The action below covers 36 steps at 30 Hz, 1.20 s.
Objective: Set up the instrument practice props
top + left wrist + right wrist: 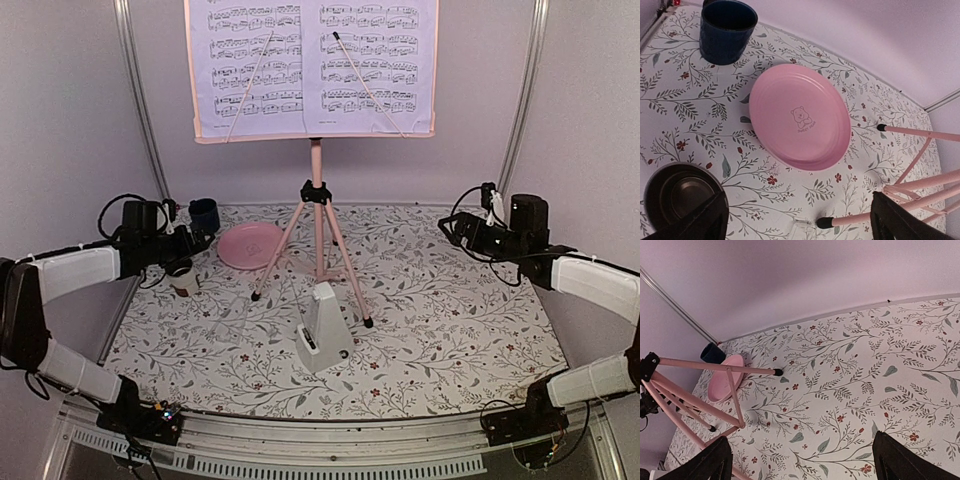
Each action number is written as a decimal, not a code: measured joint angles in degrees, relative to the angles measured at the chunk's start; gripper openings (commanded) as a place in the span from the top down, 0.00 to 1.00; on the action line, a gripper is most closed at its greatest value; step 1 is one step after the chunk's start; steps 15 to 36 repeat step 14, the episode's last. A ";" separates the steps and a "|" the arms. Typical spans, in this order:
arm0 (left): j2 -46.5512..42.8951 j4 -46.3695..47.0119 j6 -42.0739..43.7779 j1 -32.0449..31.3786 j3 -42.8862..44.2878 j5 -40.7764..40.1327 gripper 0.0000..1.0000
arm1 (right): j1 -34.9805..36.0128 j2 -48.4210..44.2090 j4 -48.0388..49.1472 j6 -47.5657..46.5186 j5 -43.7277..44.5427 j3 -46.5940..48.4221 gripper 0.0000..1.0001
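Note:
The pink music stand point(318, 215) stands at the middle back of the table on its tripod. Two lavender-white sheet music pages point(315, 60) rest on its desk. The small white pyramid metronome point(322, 340) stands upright in front of the tripod. My left gripper point(190, 240) hovers at the left, open and empty, over the mat near the cups. The left wrist view shows it point(800, 220) with wide jaws and a stand leg point(865, 217) between them below. My right gripper point(462, 228) hovers at the right, open and empty. In its own view it point(800, 460) is over bare mat, with the tripod point(695, 400) to its left.
A round pink plate point(250, 245) lies left of the tripod, also seen as the plate point(800, 122). A dark blue cup point(204, 213) stands at the back left. A second cup point(185, 280) with a dark inside point(682, 197) stands under my left gripper. Walls enclose three sides.

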 measured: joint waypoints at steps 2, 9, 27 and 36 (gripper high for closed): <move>1.16 -0.90 0.02 0.33 0.61 0.04 0.01 | -0.87 0.00 -0.20 0.11 1.70 -0.61 0.01; 2.93 -1.70 0.20 0.33 0.66 0.94 0.01 | -4.04 0.20 -0.26 -0.13 3.96 -1.36 0.01; 2.95 -1.70 0.48 0.33 0.66 1.07 0.01 | -4.17 0.52 0.52 -0.28 4.17 -1.57 0.01; 2.95 -1.70 0.48 0.33 0.66 1.07 0.01 | -4.17 0.52 0.52 -0.28 4.17 -1.57 0.01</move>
